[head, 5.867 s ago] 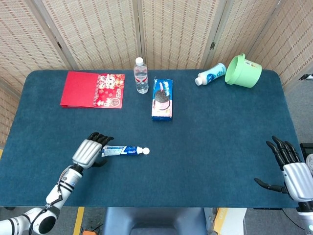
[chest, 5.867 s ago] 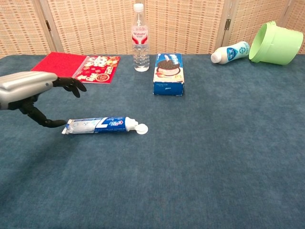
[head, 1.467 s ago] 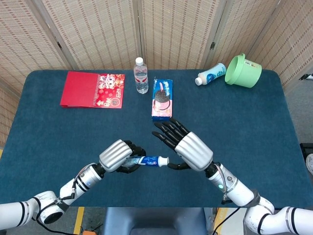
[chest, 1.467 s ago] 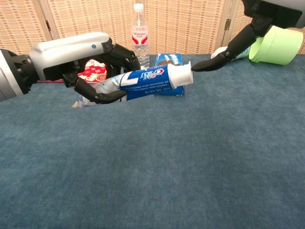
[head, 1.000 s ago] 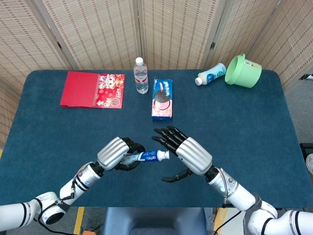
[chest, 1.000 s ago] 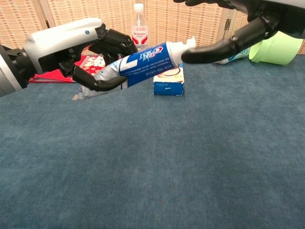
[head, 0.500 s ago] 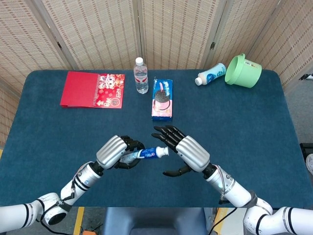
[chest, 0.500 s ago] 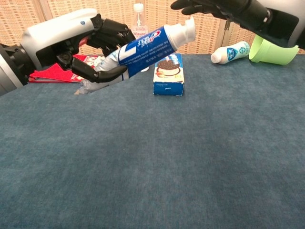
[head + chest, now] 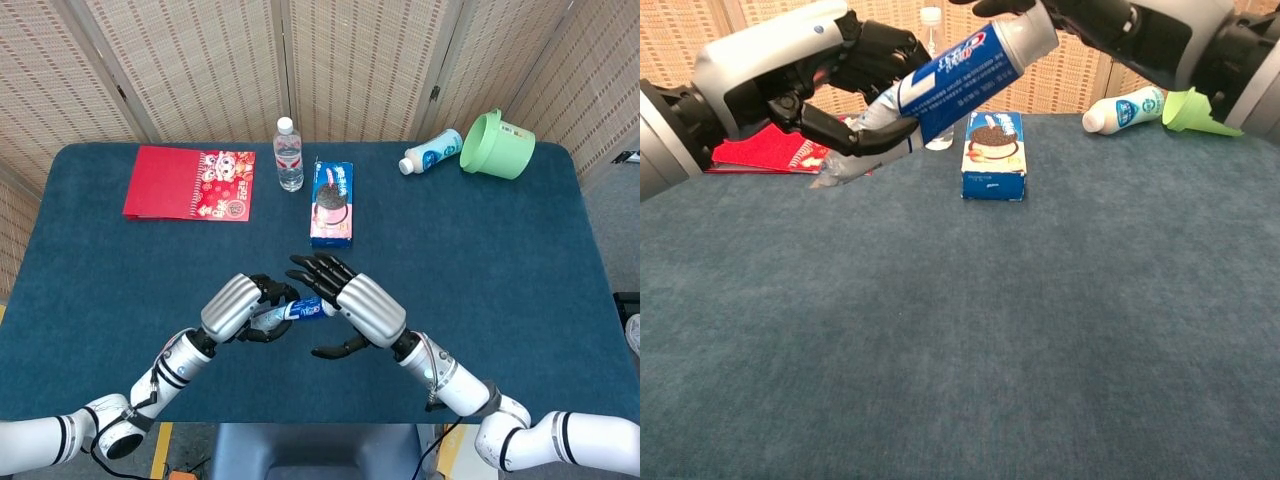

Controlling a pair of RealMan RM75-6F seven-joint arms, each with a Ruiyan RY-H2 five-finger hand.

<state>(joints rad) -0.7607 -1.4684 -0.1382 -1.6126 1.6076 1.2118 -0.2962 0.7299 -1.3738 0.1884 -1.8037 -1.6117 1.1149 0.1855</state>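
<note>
Your left hand (image 9: pixel 238 305) grips the toothpaste tube (image 9: pixel 940 74) by its tail, lifted above the desk (image 9: pixel 500 260). Your right hand (image 9: pixel 350 300), fingers spread, rests over the cap end. The green cup (image 9: pixel 496 145) lies tipped at the far right; its contents can't be seen.

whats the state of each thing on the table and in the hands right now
toothpaste tube: lifted off the table, tilted cap-end up, cap on
left hand: grips the tube's tail end
right hand: fingers spread at the cap end
water bottle: upright, capped
cookie box: lying flat
white bottle: on its side
green cup: tipped over
red booklet: flat, open
</note>
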